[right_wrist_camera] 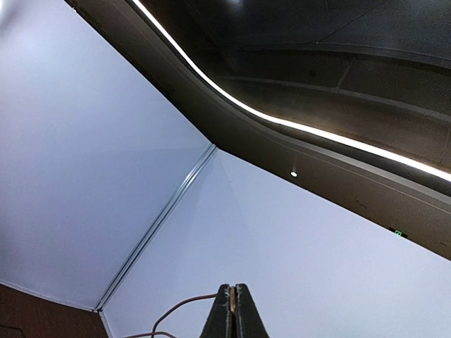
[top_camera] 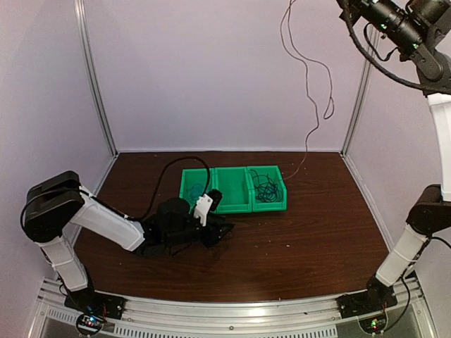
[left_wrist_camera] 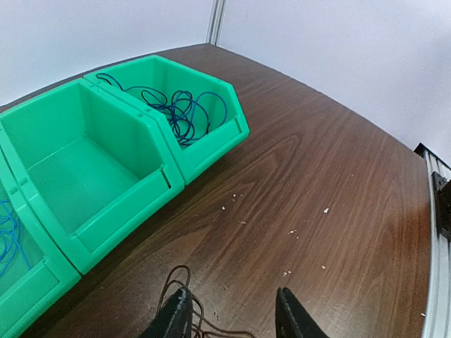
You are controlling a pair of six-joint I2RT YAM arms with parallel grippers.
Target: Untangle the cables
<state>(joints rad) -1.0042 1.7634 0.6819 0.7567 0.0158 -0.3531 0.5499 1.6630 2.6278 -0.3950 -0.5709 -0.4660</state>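
Lilac walls [top_camera: 211,70] close in a dark wooden table [top_camera: 317,246], with a row of three green bins [top_camera: 232,206] at its middle.

Left of and in front of the bins, the left arm [top_camera: 106,222] lies low over the wood. Its left gripper [left_wrist_camera: 232,299] sits just in front of the left-hand bin, and its fingers [left_wrist_camera: 292,317] stand apart, clamped on nothing. A thin dark loose cable [left_wrist_camera: 179,267] lies in a loop on the table by the left finger and trails into the gap between the two. I cannot tell whether it touches them.

In the left bin [top_camera: 189,199] lies a blue cable [left_wrist_camera: 7,232], seen only at the edge of the left wrist view. The middle bin [left_wrist_camera: 70,176] shows a bare green floor. The right bin [left_wrist_camera: 211,151] holds a tangle of cables [left_wrist_camera: 180,113], blue and black loops wound through each other.

Right of the bins, a hanging cable [top_camera: 306,148] drops in loose bends from the top of the overhead view to the table at the right side of the right bin. The right arm [top_camera: 416,239] rises at the right edge and reaches high above the bins. The right gripper [right_wrist_camera: 233,310] has its fingers pressed together on that thin hanging cable, which curves out to one side of them.
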